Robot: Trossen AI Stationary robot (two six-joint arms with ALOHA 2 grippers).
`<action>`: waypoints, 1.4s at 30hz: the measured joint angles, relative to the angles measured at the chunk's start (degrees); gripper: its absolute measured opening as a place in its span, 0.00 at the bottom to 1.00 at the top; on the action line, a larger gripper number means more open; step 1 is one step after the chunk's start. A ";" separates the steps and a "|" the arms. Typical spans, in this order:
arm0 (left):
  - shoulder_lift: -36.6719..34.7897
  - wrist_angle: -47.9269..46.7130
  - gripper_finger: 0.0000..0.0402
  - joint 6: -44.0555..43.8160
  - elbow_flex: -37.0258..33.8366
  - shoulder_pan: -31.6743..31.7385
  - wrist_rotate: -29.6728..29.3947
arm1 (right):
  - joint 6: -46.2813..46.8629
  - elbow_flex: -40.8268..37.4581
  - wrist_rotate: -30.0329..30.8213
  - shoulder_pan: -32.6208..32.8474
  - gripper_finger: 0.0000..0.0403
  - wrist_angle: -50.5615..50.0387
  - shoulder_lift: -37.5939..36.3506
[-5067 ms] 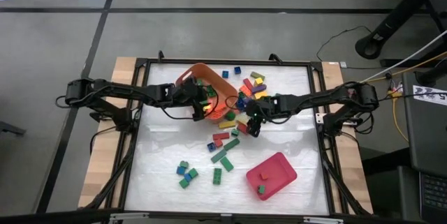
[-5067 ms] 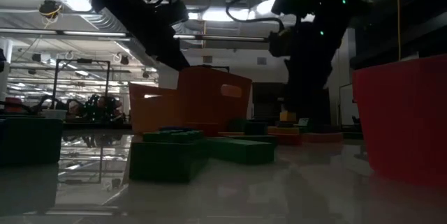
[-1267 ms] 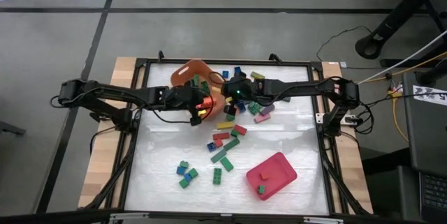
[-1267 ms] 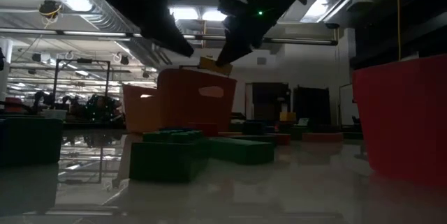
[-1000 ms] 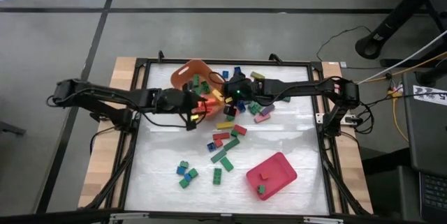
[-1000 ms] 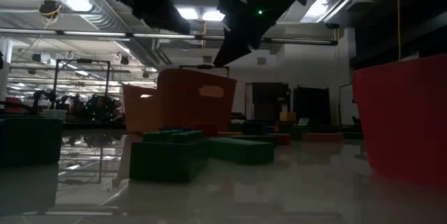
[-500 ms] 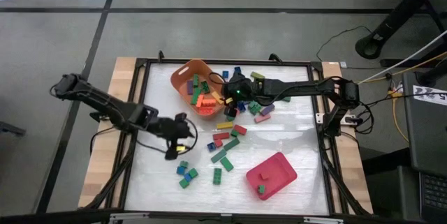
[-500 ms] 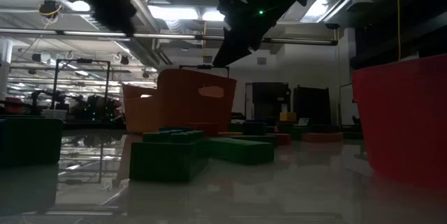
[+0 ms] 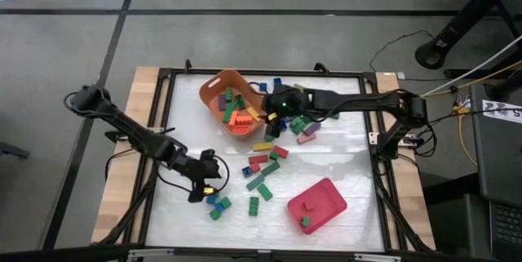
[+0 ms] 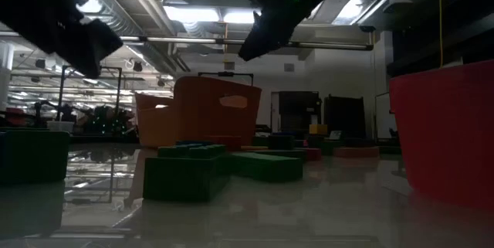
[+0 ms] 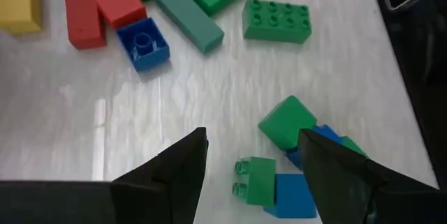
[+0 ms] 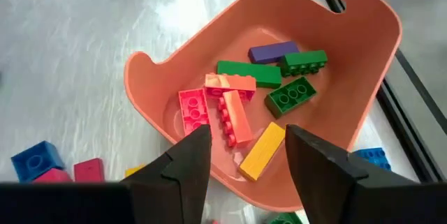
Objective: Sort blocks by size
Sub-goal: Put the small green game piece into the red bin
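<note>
My left gripper (image 9: 203, 190) (image 11: 251, 155) is open and empty just above the table, beside a small cluster of tiny green and blue blocks (image 9: 216, 205) (image 11: 283, 123). My right gripper (image 9: 269, 108) (image 12: 244, 151) is open and empty over the right rim of the orange tub (image 9: 231, 101), which stands on the table. Several long blocks (image 12: 241, 95) lie in the tub: pink, orange, yellow, green, purple. More blocks (image 9: 263, 166) lie loose on the table's middle, and a pile (image 9: 298, 107) lies at the far side.
The pink-red tray (image 9: 322, 199) stands near the front right with a small green block and a small red one in it; it fills the right of the low view (image 10: 444, 132). Green long blocks (image 10: 189, 171) lie close to the low camera. A black frame (image 9: 371, 144) edges the white table.
My left gripper has left the orange tub and swung toward the table's near edge, going down to the small green and blue cluster. The tub has shifted a little to the left. My right gripper has moved over to the tub's rim, rising.
</note>
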 joint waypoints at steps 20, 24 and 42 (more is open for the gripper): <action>12.67 3.47 0.52 -0.10 0.02 -3.07 0.07 | 0.50 -0.02 -0.35 0.00 0.45 -5.31 -4.65; 12.79 3.59 0.52 -0.13 0.04 -3.04 0.07 | 0.49 -0.02 -0.35 0.00 0.45 -5.37 -4.65; 12.88 3.97 0.30 0.35 -0.02 -3.04 1.10 | 0.50 -0.02 -0.35 0.00 0.45 -7.52 -4.63</action>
